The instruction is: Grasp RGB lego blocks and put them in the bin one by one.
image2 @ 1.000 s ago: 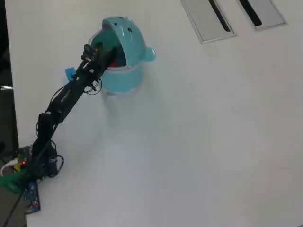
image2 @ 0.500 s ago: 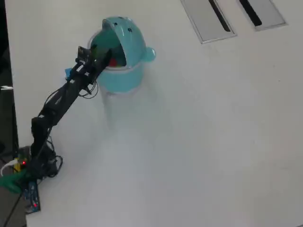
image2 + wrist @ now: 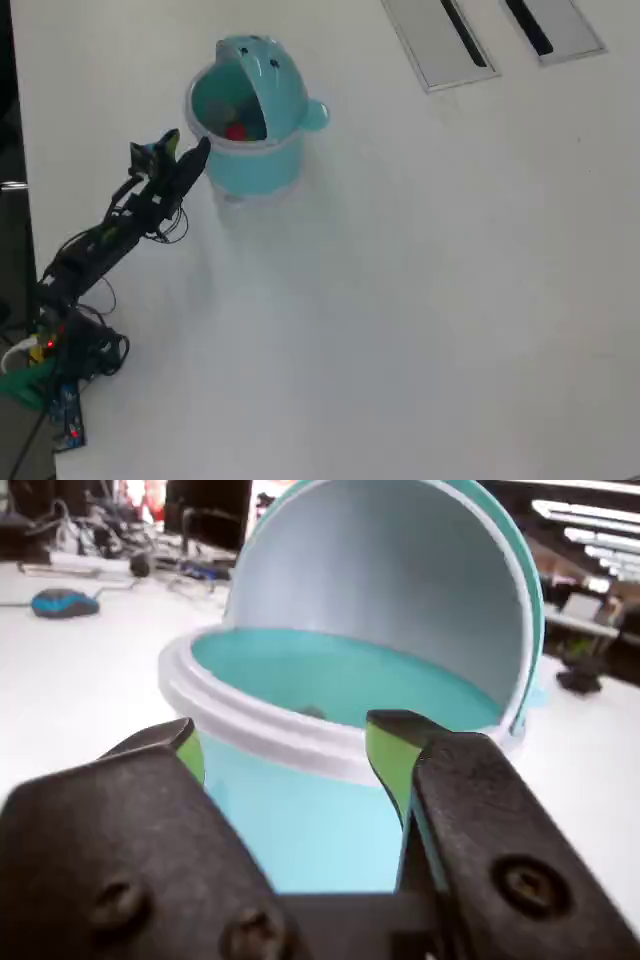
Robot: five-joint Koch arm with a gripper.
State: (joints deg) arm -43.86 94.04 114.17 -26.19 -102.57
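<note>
The teal bin [image 3: 262,160] stands with its domed lid [image 3: 270,75] tipped back and open. A red lego block [image 3: 237,131] lies inside it. In the overhead view my gripper [image 3: 186,141] hangs just left of the bin's rim, outside the opening. In the wrist view the bin [image 3: 300,820] fills the middle, its white rim [image 3: 250,725] level with my gripper [image 3: 285,730]. The gripper is open, and its green-padded fingers [image 3: 388,760] hold nothing. A small dark speck [image 3: 312,712] sits on the bin's floor; I cannot tell what it is.
Two grey slotted panels [image 3: 440,40] [image 3: 555,25] lie at the table's far right top. The arm's base [image 3: 60,350] with its wiring sits at the lower left by the table's edge. Across the table in the wrist view lie a blue mouse-like object [image 3: 62,603] and cables.
The arm has drawn back down and to the left, so the gripper has moved from over the bin's opening to outside its rim. The red block now shows uncovered inside the bin.
</note>
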